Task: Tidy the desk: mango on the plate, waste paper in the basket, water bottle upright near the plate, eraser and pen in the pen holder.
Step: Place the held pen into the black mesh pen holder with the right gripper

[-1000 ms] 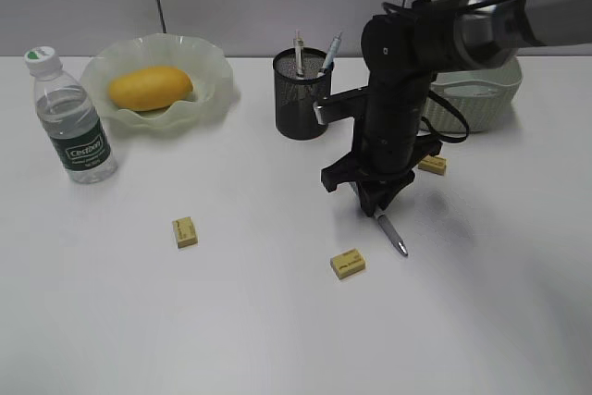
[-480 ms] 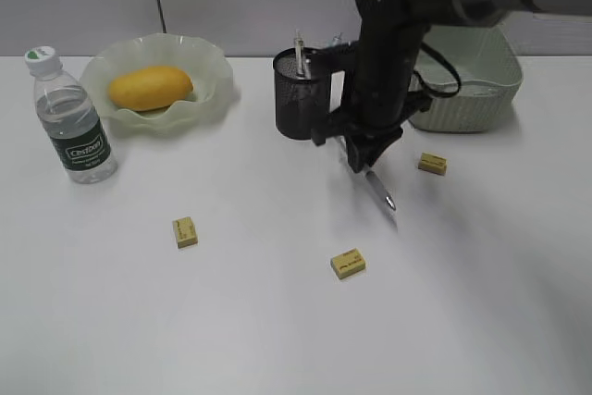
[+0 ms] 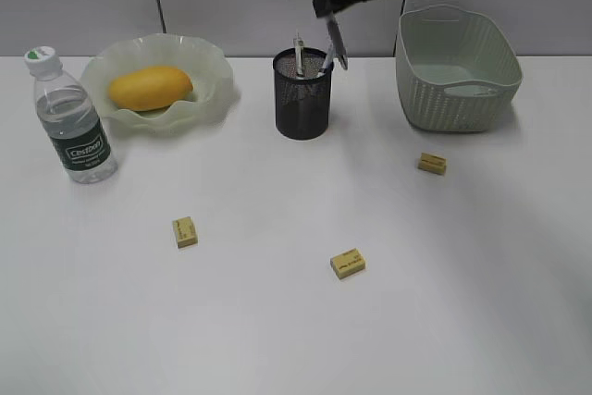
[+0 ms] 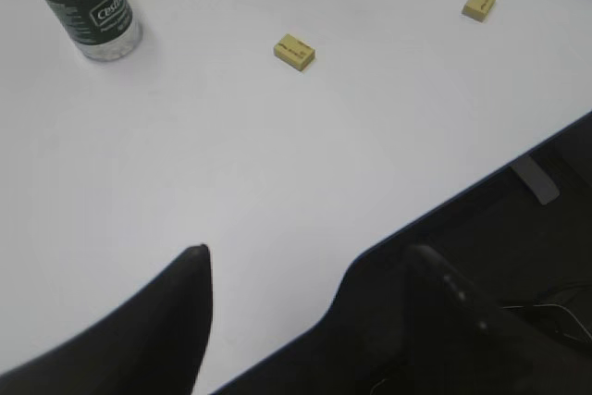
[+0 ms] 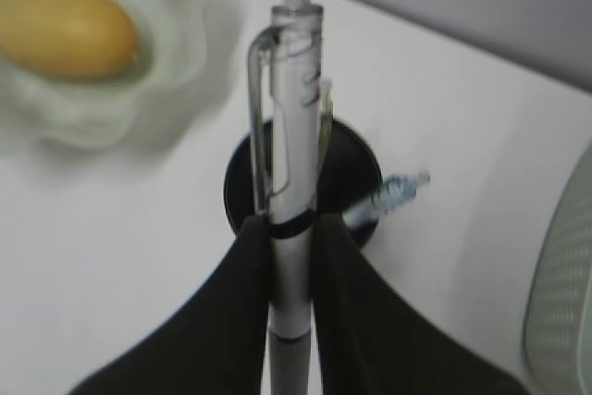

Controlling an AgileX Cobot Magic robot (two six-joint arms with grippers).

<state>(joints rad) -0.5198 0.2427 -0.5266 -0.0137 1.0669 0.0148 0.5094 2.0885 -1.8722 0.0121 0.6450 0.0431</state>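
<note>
Exterior view shows the white table [image 3: 277, 321] with most of my tidying done: the basket [image 3: 458, 80] sits at the back right, the plate [image 3: 208, 90] at the back left cradles the mango [image 3: 150, 87], and the water bottle [image 3: 72, 122] stands upright just beside the plate. The black mesh pen holder [image 3: 302, 99] stands between plate and basket with two pens already leaning in it. My right claw [image 5: 291, 321] is clamped on a clear-barrelled pen [image 5: 289, 136], held tilted above and to the right of the holder, not yet over its mouth. My left claw [image 4: 305, 275] waits idle with its fingers apart near the table's front edge. Three yellow erasers [image 3: 347, 264] lie scattered on the table, not yet collected.
</note>
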